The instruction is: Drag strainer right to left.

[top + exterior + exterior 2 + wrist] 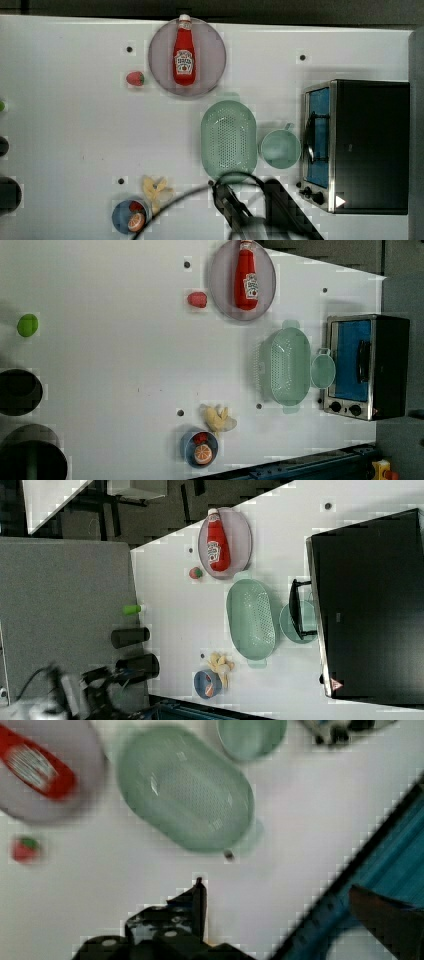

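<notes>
Untouched, strainer [229, 138] just beside cup [280, 148].

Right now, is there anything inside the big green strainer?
No. The strainer looks empty; its holey bottom shows bare in the top view. What lies beneath it on the table is covered.

Bright even light, blocky compression, wrist view motion-blurred, soft shadows
</notes>
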You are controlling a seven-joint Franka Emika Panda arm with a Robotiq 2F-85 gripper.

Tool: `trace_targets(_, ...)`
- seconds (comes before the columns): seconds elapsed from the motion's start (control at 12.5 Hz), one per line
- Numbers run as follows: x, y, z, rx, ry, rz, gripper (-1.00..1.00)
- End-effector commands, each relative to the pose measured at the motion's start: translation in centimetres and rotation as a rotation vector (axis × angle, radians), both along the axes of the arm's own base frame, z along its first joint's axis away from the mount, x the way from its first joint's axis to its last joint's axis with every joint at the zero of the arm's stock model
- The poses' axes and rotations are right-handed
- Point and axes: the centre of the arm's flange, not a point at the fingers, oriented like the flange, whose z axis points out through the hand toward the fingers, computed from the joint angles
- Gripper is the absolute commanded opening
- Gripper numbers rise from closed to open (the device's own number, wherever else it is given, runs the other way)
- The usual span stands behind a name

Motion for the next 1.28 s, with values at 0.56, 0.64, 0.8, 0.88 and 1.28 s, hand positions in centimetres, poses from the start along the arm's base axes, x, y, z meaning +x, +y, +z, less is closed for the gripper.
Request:
trace_targets(0.56,9.5,1.1,-17.7,-0.013,0.063,-0.147,1.0)
trace_targets(0.64,10.4,1.2,-20.2,-0.015,0.082,-0.198,1.0)
trace_targets(0.8,12.1,1.3,-25.1,-0.02,0.105,-0.313,1.0)
trace_targets(0.88,12.8,1.4,-27.5,-0.022,0.112,-0.355,1.0)
trace_targets(1.28,15.2,2.5,-37.8,-0.011,0.051,-0.517,1.0)
